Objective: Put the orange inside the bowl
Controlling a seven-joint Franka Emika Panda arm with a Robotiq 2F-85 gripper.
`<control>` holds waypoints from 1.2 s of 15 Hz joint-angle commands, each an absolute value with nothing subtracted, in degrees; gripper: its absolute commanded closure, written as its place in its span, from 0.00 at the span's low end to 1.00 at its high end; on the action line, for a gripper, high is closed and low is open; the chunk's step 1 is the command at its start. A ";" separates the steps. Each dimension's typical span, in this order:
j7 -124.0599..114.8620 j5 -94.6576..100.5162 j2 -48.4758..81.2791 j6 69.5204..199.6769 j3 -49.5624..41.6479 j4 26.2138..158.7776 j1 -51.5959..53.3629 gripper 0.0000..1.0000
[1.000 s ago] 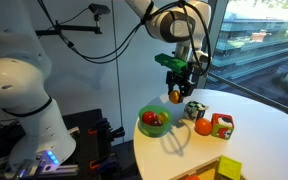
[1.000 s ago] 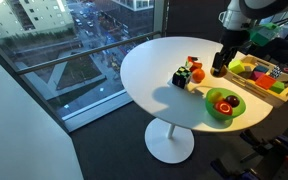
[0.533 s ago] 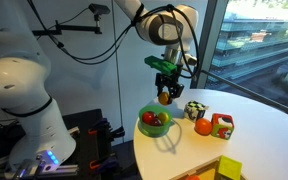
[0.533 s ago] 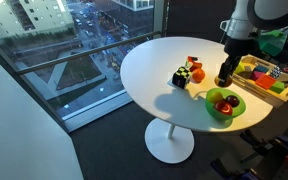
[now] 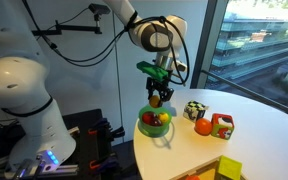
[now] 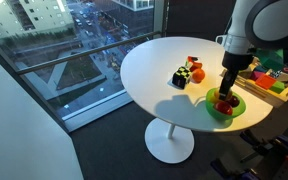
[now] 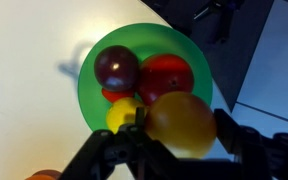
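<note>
1. Pinching the small round yellowish orange from two sides, the dark fingers are closed only as far as its width.
2. The Robotiq gripper points straight down and holds the orange just above the shallow, round, bright green plastic bowl.
3. Inside the bowl lie a dark purple-red round fruit, a glossy red round fruit and a small yellow piece.
4. The bowl stands near the edge of the round white table.
5. A deeper red-orange round fruit and a patterned cube sit on the table, apart from the bowl.
</note>
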State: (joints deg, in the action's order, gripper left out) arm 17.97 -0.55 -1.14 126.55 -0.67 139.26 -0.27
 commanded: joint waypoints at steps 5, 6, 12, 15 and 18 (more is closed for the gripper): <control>20.59 -1.04 -2.17 129.97 -0.71 142.72 -0.24 0.16; 20.70 -1.03 -2.18 130.09 -0.71 142.86 -0.23 0.07; 21.14 -1.08 -2.35 129.68 -0.78 142.61 -0.30 0.00; 21.58 -1.82 -2.48 127.94 -0.95 141.54 -0.43 0.00; 22.05 -2.27 -2.87 126.74 -1.18 140.57 -0.54 0.00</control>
State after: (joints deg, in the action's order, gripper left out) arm 19.64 -0.56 -1.48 129.18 -0.75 141.79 -0.21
